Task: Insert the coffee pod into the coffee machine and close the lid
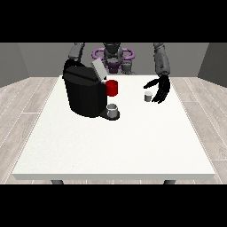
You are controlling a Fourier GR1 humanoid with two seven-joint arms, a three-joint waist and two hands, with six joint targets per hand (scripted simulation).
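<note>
A black coffee machine (pixel 84 93) stands on the white table (pixel 115 142) at the left, its grey lid (pixel 99 70) tilted up and open. A small grey cup (pixel 113 110) sits on the machine's drip base. The small grey coffee pod (pixel 148 96) stands on the table to the right of the machine. The hand at the view's right (pixel 160 88) hovers just right of the pod, fingers spread and pointing down, apart from the pod. The other hand is partly hidden behind the machine; its black top shows below the arm.
The machine's red pod holder juts from its side under the open lid, above the cup. The table's front half holds nothing else; its edges lie near at left and right.
</note>
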